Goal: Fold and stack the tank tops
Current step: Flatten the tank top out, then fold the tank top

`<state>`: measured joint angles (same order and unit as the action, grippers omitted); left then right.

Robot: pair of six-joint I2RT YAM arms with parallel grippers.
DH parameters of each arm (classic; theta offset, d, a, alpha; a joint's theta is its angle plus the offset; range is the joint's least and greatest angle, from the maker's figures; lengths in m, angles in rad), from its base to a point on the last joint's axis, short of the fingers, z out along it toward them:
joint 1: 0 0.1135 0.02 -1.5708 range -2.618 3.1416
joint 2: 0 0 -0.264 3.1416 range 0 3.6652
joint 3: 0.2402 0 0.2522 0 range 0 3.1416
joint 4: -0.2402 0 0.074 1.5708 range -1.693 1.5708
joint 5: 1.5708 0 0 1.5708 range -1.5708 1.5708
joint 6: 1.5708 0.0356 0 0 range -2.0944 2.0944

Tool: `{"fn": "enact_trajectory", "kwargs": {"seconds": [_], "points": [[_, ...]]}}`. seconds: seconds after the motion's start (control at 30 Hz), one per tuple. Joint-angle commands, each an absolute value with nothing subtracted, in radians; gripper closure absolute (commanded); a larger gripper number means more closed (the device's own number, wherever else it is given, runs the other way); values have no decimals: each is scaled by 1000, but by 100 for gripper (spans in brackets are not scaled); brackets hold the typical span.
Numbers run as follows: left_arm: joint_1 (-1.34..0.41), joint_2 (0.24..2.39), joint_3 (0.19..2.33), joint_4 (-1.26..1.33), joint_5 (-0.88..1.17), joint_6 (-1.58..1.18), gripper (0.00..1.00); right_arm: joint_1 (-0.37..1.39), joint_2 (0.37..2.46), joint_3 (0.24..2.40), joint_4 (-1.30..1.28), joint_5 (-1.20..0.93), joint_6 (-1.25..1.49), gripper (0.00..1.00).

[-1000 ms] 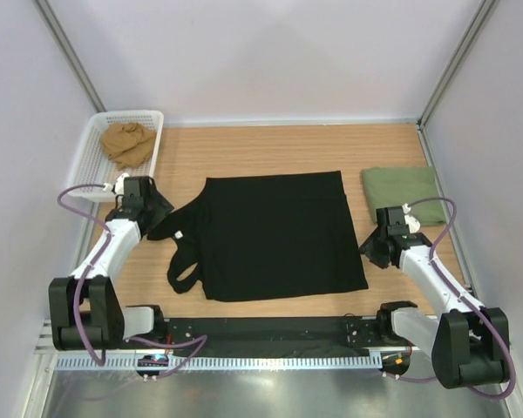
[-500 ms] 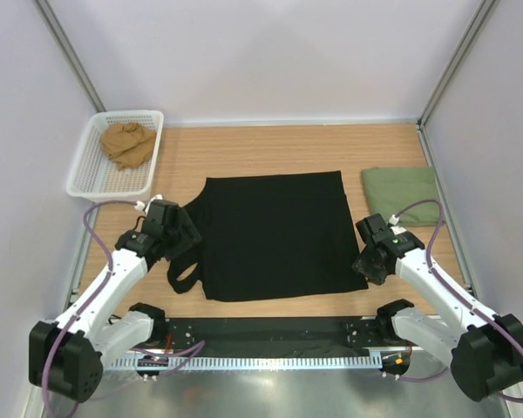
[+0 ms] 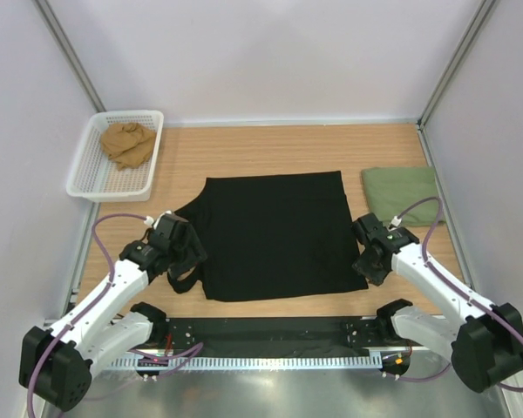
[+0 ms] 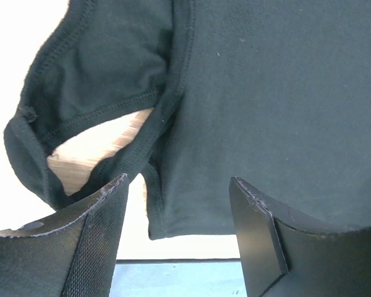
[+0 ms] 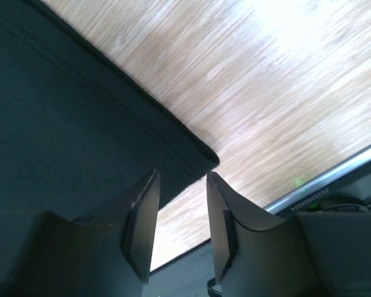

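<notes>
A plain black tank top of soft cloth lies spread flat in the middle of the light wooden bench, its straps toward the left of the top view and its hem toward the right. An olive green cloth top, folded into a rectangle, sits at the right edge of the bench, apart from the black one.

The left hand hangs over the strap end of the black tank top, at lower left of the garment. In its wrist view the 2 fingers stand wide apart. Between them the armhole edge and a looped strap show, with bare wood visible through the opening. Nothing is pinched.

The right hand is at the lower right corner of the black tank top. Its wrist view shows the 2 fingers parted by a narrow gap, the stitched hem corner lying just above their tips. The edge of the cloth shows in the gap with bench wood below it, but no cloth is gripped. Whether the tips touch the cloth I cannot tell.

At upper left, a white plastic mesh basket holds a crumpled tan cloth.
</notes>
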<state>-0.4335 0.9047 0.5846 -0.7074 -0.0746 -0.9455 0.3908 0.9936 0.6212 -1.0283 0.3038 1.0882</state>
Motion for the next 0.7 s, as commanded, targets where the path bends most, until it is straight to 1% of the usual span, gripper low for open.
{"fn": "enact_trajectory", "kwargs": {"seconds": [0.0, 0.17, 0.4, 0.5, 0.53, 0.6, 0.67], "points": [[-448, 897, 591, -703, -48, -962, 33, 399, 1054, 609, -974, 308, 1138, 59], [-483, 900, 571, -698, -31, -977, 33, 405, 1101, 549, -928, 298, 1164, 61], [-514, 902, 552, -675, -8, -999, 33, 425, 1147, 555, -930, 322, 1203, 62], [-528, 913, 549, -669, -3, -1000, 34, 425, 1161, 554, -919, 316, 1203, 77], [-535, 917, 546, -667, -3, -1003, 34, 425, 1158, 554, -919, 311, 1203, 88], [-555, 920, 540, -667, -3, -1012, 36, 425, 1147, 560, -925, 313, 1204, 99], [-571, 926, 534, -666, -3, -1026, 39, 425, 1123, 574, -937, 319, 1206, 99]]}}
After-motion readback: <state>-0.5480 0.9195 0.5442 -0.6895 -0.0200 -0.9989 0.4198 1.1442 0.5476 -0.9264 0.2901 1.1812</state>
